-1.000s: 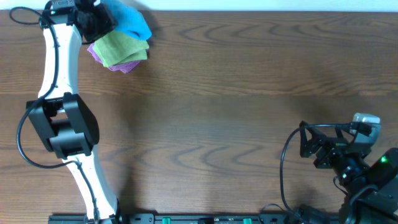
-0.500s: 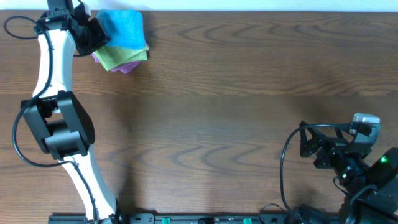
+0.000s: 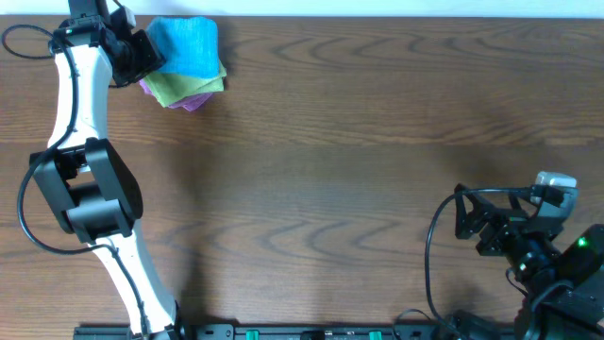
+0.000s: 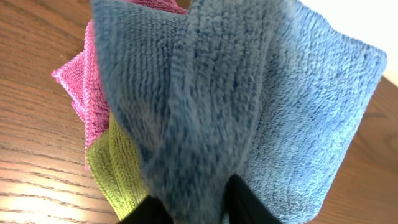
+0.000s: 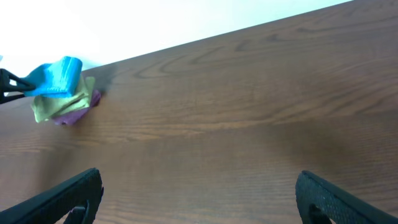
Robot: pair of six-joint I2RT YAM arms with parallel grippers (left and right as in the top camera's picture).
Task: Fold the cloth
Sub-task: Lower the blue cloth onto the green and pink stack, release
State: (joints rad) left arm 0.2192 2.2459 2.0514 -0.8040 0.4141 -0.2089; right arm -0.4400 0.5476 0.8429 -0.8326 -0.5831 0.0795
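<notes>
While your left claw (image 3: 144, 52) is letting go of a bunched edge of the cloth (image 3: 189, 45), you're really only at the lay-down-and-release step, and no folding has started yet. The cloth sits at the far-left corner of the bench (image 3: 359, 170), right on top of the green cloth (image 3: 179, 85), with the purple cloth (image 3: 193, 100) peeking out underneath.

In the left wrist view it fans out from the claw in a couple of loose flaps, so it's crumpled, not flat. From overhead it spreads away from the claw toward the bench's right. I'd guess its long axis runs roughly along the far edge, but it's bunched enough that I wouldn't swear to it.

Your right claw (image 3: 464, 222) is parked at the near-right, fingers spread wide, holding nothing and well apart from the pile.

I reckon the next move is to draw the left claw back, leaving the cloth on the pile. Only then does a fold make sense, probably with the right claw taking a second corner.
</notes>
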